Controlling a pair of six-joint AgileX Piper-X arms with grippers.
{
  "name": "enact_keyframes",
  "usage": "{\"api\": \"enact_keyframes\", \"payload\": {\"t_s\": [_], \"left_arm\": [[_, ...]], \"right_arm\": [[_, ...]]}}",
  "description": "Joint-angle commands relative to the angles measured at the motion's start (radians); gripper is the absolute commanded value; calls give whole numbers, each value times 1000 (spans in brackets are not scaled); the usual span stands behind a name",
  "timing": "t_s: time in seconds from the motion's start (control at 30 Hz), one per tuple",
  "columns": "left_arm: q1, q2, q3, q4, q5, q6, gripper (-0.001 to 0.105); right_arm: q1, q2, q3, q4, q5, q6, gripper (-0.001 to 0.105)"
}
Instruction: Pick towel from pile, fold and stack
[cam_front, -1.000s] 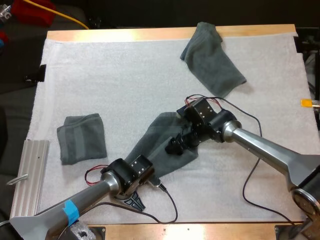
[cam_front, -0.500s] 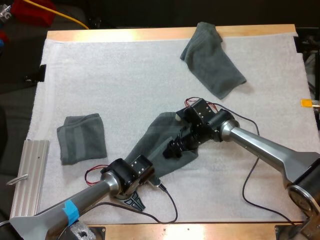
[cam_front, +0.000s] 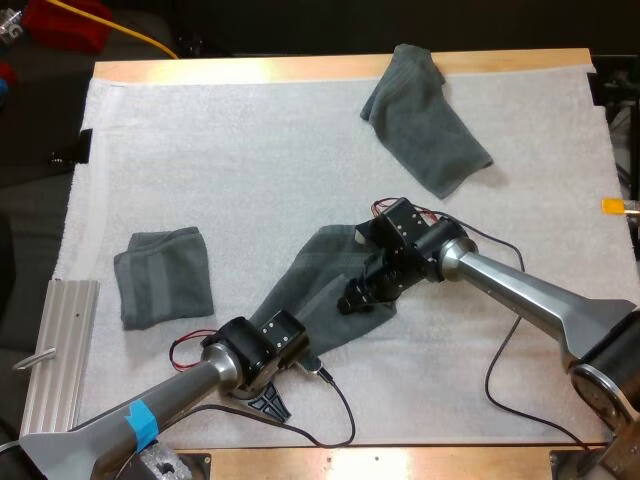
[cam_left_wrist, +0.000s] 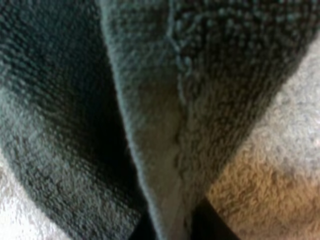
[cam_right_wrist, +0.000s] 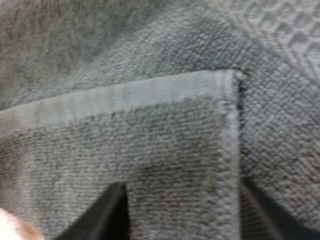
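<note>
Edges: loose dark grey-green towel (cam_front: 425, 125) lies at the mat's far edge, top tip on the wood strip. Folded dark grey-green towel (cam_front: 165, 275), a flat square, sits near the mat's L edge. Ribbed grey metal plate (cam_front: 60, 350) is at the near-L corner.
Open room: bare mat across far L + centre, also near R beside the R arm.
Surface: white terry mat (cam_front: 250, 150) on wooden table (cam_front: 250, 68), wood showing along the far + near sides.
Task towel: long dark grey-green towel (cam_front: 315, 280) lies slantwise mid-mat between both arms, well apart from the other two.
L gripper (cam_front: 300, 352) (cam_left_wrist: 172, 227): clamped on the long towel's near end, hem pinched between the tips.
R gripper (cam_front: 355, 298) (cam_right_wrist: 182, 210): on the long towel's far-R part. Fingers (cam_right_wrist: 110, 215) stand apart around a hemmed corner flap, not yet gripping it.
Count: towels 3 (1 loose, 1 folded, 1 held), plate 1, grippers 2.
</note>
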Motion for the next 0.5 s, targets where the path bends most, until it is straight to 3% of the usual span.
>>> {"api": "enact_keyframes", "payload": {"t_s": [0.0, 0.2, 0.33, 0.47], "left_arm": [[-2, 1, -5, 19, -9, -11, 6], [-2, 1, -5, 19, -9, -11, 6], [-2, 1, -6, 26, -9, -8, 6], [-2, 1, -38, 81, -10, 14, 6]], "right_arm": [[-2, 12, 0, 16, 2, 4, 33], [-2, 12, 0, 16, 2, -27, 0], [-2, 5, 0, 17, 40, -31, 1], [-2, -54, 0, 25, 147, -76, 1]]}}
